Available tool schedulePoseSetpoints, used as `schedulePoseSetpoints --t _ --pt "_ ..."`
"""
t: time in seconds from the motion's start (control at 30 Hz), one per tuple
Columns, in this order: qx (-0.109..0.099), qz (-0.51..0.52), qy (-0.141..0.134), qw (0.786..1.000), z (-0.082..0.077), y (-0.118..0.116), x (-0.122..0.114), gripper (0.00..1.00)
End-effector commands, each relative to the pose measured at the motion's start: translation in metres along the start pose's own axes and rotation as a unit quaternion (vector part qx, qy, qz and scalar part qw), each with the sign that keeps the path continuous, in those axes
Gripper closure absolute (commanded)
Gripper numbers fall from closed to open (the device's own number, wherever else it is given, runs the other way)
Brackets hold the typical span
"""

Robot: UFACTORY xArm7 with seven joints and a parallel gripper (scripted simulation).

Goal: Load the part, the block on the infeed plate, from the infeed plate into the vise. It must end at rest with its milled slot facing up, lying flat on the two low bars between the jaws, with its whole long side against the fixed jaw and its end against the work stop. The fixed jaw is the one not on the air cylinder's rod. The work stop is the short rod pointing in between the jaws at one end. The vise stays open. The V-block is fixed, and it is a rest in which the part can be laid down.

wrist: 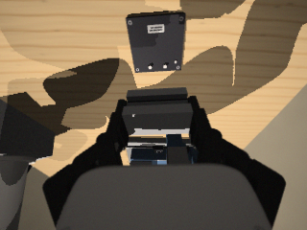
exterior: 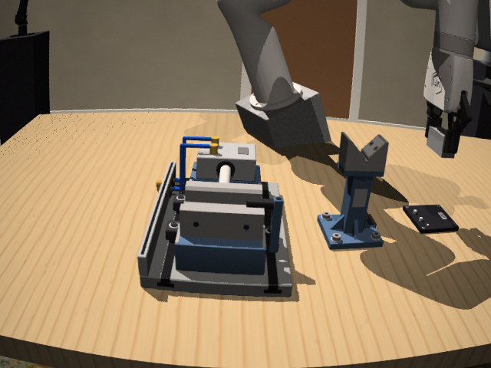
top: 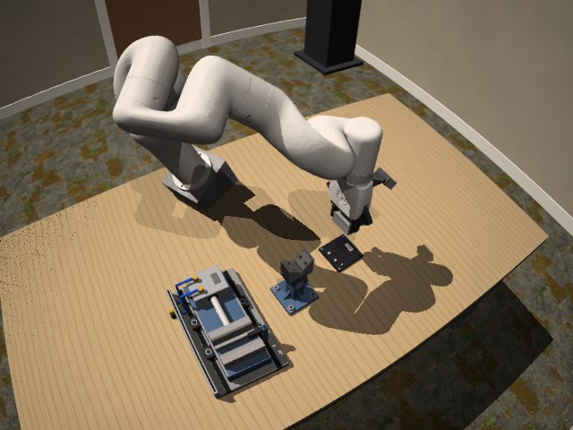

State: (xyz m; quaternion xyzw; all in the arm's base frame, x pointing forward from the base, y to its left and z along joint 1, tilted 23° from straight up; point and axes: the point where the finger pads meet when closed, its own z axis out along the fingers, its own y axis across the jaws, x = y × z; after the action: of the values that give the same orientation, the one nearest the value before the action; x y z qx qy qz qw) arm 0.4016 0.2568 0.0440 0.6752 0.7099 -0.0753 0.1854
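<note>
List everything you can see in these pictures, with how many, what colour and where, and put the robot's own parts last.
Table: one, light wood, under everything.
Vise: one, grey and blue, open, left of the V-block in the exterior view.
V-block: one, grey on a blue stand, between vise and infeed plate.
Infeed plate: one, black, bare, flat on the table.
Part: one, grey block, held in the air above the infeed plate.
Black cabinets: two, on the floor beyond the table.
Arm base: one, grey, behind the V-block.
Arm: one, white.
Gripper: one, dark fingers, shut on the part.
</note>
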Motion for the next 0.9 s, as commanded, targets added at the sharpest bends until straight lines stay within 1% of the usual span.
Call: schedulePoseSetpoints --t 0.0,0.13,0.2,0.37,0.53,0.7,0.87 --pt "-0.001 0.000 0.001 1.000 -0.022 0.001 0.001 1.00" --pt "-0.001 0.000 0.001 1.000 -0.037 0.001 0.001 1.00" --pt "-0.001 0.000 0.001 1.000 -0.037 0.001 0.001 1.00" --pt "-0.001 0.000 0.001 1.000 -0.053 0.001 0.001 1.00" --pt "-0.001 0.000 0.001 1.000 -0.066 0.000 0.001 1.00" --pt "-0.001 0.000 0.001 1.000 -0.075 0.000 0.001 1.00" --pt "-0.001 0.000 0.001 1.000 -0.079 0.000 0.001 1.00"
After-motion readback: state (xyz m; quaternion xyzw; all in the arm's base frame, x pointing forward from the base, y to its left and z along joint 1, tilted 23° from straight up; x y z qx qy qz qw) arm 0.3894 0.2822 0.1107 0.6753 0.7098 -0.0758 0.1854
